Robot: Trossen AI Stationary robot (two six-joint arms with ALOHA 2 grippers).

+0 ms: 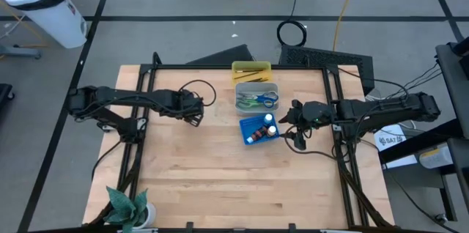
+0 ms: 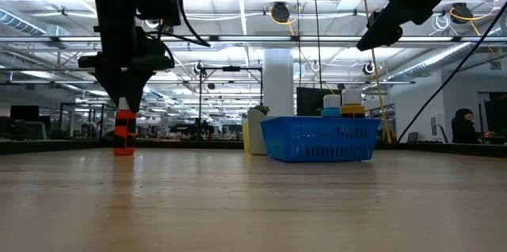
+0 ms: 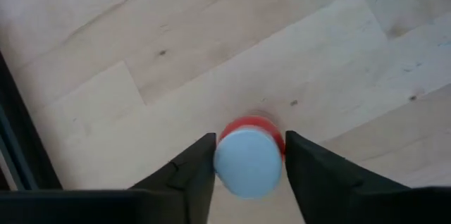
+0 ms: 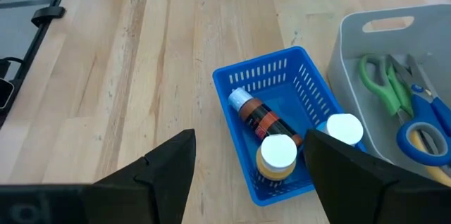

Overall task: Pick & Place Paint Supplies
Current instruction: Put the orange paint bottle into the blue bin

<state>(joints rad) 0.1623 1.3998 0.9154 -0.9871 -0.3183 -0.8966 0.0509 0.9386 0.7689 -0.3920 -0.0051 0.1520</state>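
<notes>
Left pincer (image 3: 248, 164) is down at the table (image 1: 220, 182) on its left side, well apart from the trays. Its fingers (image 3: 190, 171) straddle the red paint bottle (image 3: 248, 155), which stands upright on the wood with its pale cap up. Fingers sit just beside the cap on both sides; can't tell if they actually touch it, so grip not confirmed. Low view shows the bottle's base on the table under that pincer.

Right pincer (image 4: 248, 164) hangs above the blue tray (image 4: 264, 83), jaws spread wide, holding nothing.

Blue tray holds three paint bottles: brown bottle (image 4: 257, 118) lying on its side, plus two upright ones with white caps (image 4: 277, 152), colours hard to tell. Grey tray (image 4: 384, 30) sits right beside the blue one, with green scissors (image 4: 380, 79) and blue scissors (image 4: 423, 129) inside, overlapping. Yellow tray (image 1: 251, 68) is touching the grey tray's far side; thin dark brushes (image 1: 253, 77) lie in it. Green plant (image 1: 130, 207) at the table's near left corner.
</notes>
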